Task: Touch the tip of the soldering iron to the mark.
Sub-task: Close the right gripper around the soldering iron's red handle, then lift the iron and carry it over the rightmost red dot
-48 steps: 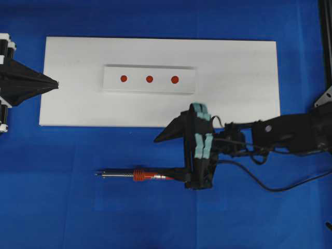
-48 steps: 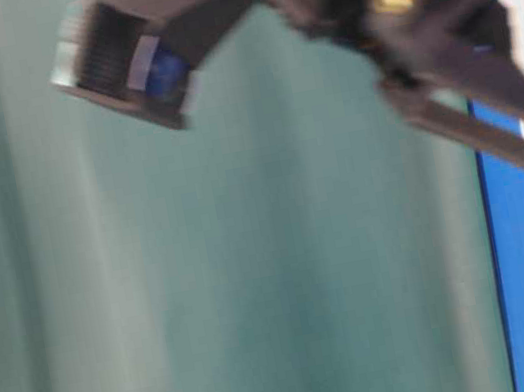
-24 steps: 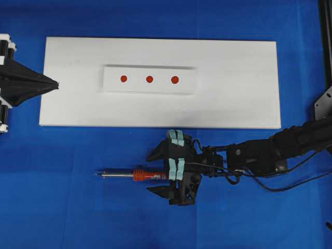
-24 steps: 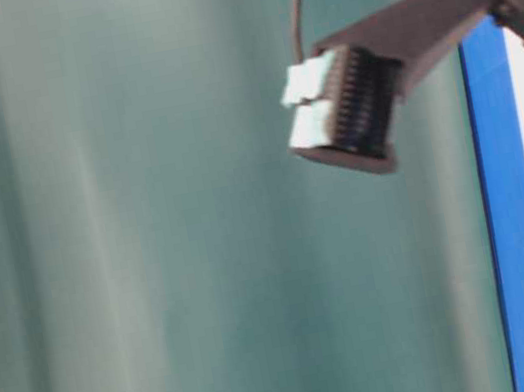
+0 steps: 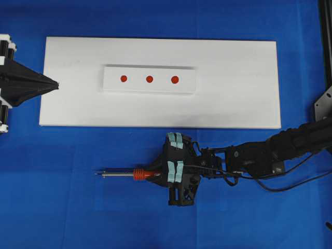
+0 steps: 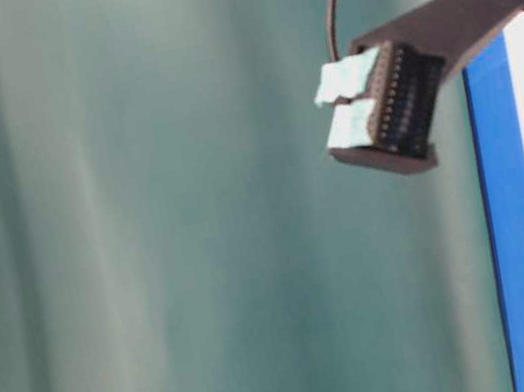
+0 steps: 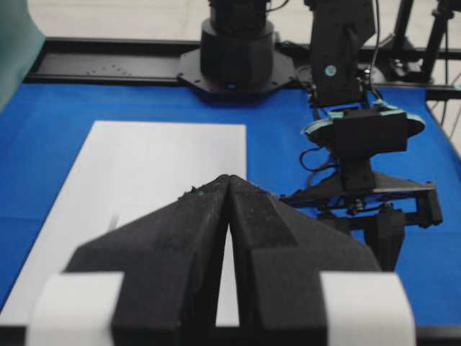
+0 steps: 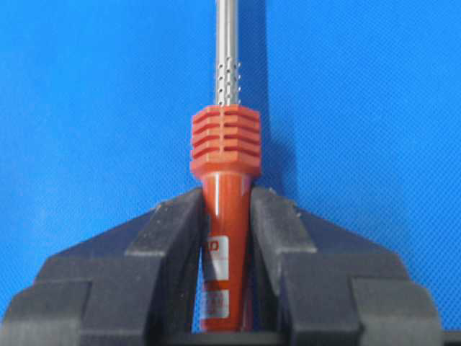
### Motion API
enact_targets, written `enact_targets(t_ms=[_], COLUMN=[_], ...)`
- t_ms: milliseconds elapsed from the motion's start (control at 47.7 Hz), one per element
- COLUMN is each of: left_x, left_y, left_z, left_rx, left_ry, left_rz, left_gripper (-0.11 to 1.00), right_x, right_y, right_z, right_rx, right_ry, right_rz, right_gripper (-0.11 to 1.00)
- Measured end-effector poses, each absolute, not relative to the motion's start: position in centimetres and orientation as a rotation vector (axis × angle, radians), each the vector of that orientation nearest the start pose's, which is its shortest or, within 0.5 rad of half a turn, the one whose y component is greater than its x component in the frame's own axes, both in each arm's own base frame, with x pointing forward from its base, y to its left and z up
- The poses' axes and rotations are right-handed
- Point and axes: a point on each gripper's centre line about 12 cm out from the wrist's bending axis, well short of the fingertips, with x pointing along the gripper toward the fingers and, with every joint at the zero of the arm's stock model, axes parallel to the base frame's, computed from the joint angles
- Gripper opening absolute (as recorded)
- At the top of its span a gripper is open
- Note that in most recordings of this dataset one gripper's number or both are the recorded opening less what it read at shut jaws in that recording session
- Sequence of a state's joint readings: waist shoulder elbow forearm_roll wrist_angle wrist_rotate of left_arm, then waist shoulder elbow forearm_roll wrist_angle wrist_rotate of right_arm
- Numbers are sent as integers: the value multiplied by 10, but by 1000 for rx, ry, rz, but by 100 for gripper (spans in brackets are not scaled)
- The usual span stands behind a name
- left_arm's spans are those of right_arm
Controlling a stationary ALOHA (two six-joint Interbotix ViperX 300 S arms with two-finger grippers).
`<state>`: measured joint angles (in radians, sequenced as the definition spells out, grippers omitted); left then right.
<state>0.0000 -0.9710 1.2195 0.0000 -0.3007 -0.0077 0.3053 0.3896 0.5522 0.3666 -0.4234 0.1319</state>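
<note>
- Closing on the handle — my right gripper [image 8: 225, 238], which stood wide a second ago, now has both pads clamped against the red-orange grip of the soldering iron [image 5: 136, 175].
- Iron is lying flat on the blue cloth [image 5: 78, 207] just below the white board [image 5: 238, 93], shaft pointing left, the tip [image 5: 97, 174] well apart from the three red marks [image 5: 149, 79] on the raised strip.
- Left gripper [image 7: 229, 194] hasn't budged: pressed together, holding nothing, parked at the board's left edge.
- What that means, as I read it — the grasp looks done, so lifting and swinging the tip up over the board comes next.
- Watching the black cord [image 5: 290, 184]; it could drag as I lift.
</note>
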Motion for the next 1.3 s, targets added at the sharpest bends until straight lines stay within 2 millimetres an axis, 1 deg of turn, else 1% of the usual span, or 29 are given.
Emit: enact_targets(t_ms=[294, 357, 420, 567, 755, 923, 1007, 1196, 1301], left_x=[195, 195, 195, 195, 195, 195, 195, 195, 194], left_y=[0, 0, 0, 0, 0, 0, 0, 0, 0], left_z=[277, 277, 277, 277, 277, 277, 277, 276, 275], left_rx=[-8, -8, -8, -8, -8, -8, -8, -8, -8], left_ry=[-52, -51, -51, -51, -51, -49, -49, -48, -46], left_rz=[1, 0, 0, 1, 1, 1, 1, 1, 1], left_gripper=[0, 0, 0, 0, 0, 0, 0, 0, 0], right_x=[430, 430, 431, 425, 416, 404, 402, 402, 403], right_y=[117, 117, 116, 108, 96, 93, 92, 84, 70], right_z=[79, 84, 96, 132, 170, 203, 211, 211, 214], right_rx=[336, 339, 344, 354, 359, 356, 355, 296, 246], right_ry=[554, 545, 526, 493, 510, 523, 519, 528, 547], right_rz=[26, 27, 31, 42, 54, 86, 91, 95, 85], right_gripper=[6, 6, 6, 6, 6, 6, 6, 6, 6])
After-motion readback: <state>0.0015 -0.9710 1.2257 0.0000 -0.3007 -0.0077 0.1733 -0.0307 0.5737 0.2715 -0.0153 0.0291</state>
